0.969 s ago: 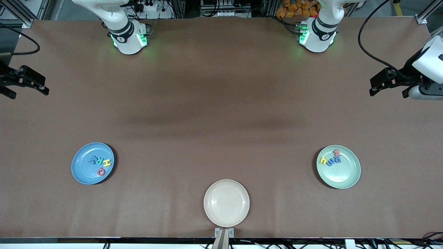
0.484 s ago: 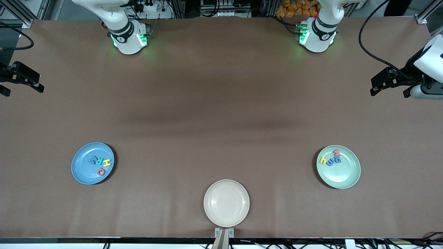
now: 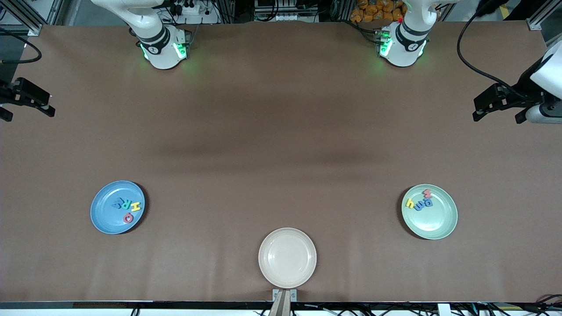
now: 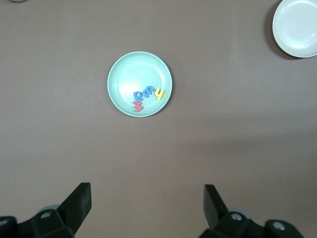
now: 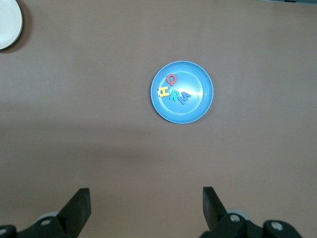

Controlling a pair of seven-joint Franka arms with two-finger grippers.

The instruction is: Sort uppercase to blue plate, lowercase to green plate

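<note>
My left claw (image 3: pixel 495 107) hangs over bare desk (image 3: pixel 281 145) at the left arm's end, fingers spread wide, nothing between them; in the left wrist view the claw (image 4: pixel 147 208) frames only brown desk. My right claw (image 3: pixel 27 102) hangs over the desk at the right arm's end, also spread wide and empty; same in the right wrist view, claw (image 5: pixel 146 208) with desk between the fingers. Both arms wait, well apart from every plate.

Out from the left claw, nearer the front camera: green plate (image 3: pixel 439 224) on the desk, well apart from the claw. In it sit the four lowercase letters in a touching cluster: yellow h (image 3: pixel 410 202), blue n- or m-like letter (image 3: pixel 419 206), blue rounded letter (image 3: pixel 428 203), red s- or z-like letter. The cluster lies in the part of the plate farther from the front camera. The left wrist view shows the same plate (image 4: pixel 124 74) with the cluster off centre.

Out from the right claw, nearer the front camera: blue plate (image 3: pixel 103 219), well apart from the claw. In it sit the uppercase letters: blue M (image 3: pixel 117 203), teal R (image 3: pixel 127 204), yellow H (image 3: pixel 135 206) in a row, red O/Q (image 3: pixel 128 217) just beside the R and H. The right wrist view shows that plate (image 5: pixel 198 106) too.

Cream plate (image 3: pixel 287 281) sits between the two plates, nearest the front camera, nothing in it.
</note>
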